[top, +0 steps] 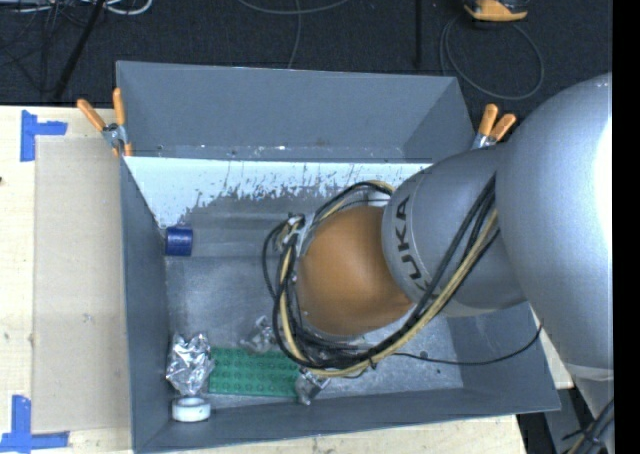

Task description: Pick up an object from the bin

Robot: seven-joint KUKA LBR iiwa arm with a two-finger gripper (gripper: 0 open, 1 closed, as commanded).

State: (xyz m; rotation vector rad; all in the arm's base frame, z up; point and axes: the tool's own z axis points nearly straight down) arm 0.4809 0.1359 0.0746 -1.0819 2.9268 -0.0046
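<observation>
My gripper (306, 387) is low in the bin's front middle, mostly hidden under the arm's orange cover. It sits at the right end of a flat green studded plate (248, 373) lying on the bin floor. A crumpled ball of silver foil (190, 362) rests against the plate's left end. In front of the foil, a small white round cap (190, 408) lies near the front wall. Whether anything is held is hidden.
A small blue cylinder (179, 240) lies at the back left where the floor meets the sloped wall. The arm and its cables cover the right half of the bin. Bare floor shows in the left middle.
</observation>
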